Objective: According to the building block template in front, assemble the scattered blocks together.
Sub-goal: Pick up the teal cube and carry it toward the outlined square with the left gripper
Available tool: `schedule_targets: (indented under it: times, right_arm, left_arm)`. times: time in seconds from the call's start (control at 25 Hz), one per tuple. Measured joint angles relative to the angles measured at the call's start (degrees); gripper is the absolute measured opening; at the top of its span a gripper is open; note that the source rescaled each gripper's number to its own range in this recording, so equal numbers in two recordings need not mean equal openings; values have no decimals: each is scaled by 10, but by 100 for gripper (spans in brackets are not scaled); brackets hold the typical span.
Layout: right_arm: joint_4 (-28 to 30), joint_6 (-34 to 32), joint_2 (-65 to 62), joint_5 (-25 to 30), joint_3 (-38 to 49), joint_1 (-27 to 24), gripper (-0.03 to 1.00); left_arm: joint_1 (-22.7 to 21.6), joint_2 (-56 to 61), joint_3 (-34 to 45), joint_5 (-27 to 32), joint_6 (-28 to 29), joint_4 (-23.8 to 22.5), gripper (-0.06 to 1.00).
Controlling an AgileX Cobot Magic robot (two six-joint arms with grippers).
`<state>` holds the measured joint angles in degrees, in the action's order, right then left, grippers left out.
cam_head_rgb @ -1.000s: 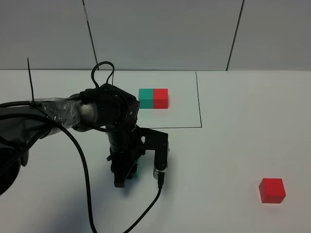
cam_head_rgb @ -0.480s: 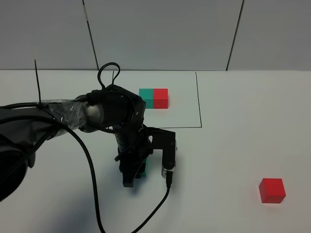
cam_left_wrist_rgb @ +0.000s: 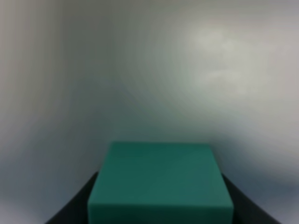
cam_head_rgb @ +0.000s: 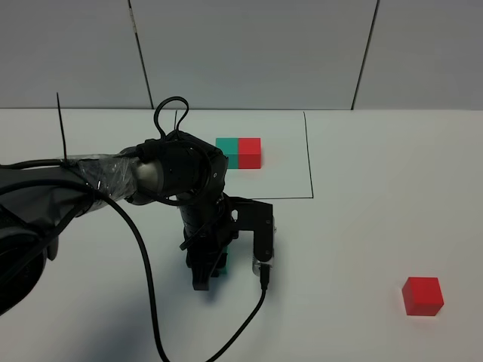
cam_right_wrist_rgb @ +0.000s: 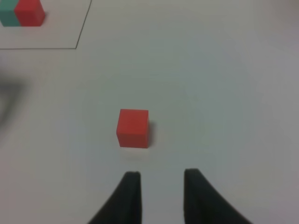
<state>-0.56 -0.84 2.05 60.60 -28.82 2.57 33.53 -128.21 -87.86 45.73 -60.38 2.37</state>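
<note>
The left arm is stretching forward with its wrist bent down, the left gripper pointing downward and clamping the teal-green cube between its jaws; the right gripper is hovering high, fingers parted

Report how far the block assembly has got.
Done: nothing is joined yet; only the black-framed teal-and-red template pair shows the target. In hand: the left gripper is closed on the loose teal-green matte cube. Left: the loose red matte cube sits alone, apart from the open right gripper; it must be brought against the teal one.
</note>
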Motion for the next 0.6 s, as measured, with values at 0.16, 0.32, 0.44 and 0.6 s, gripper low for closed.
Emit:
schedule_targets:
  times: [0.16,0.32,0.44,0.6]
  right_arm:
    - [0,0,0,0,0,0,0]
    - [0,1,0,0,0,0,0]
    - [0,1,0,0,0,0,0]
    - [0,1,0,0,0,0,0]
  left_arm:
    - [0,0,0,0,0,0,0]
    - [0,0,0,2,0,0,0]
    - [0,0,0,2,0,0,3]
    - [0,0,-1,-1,0,-2,45]
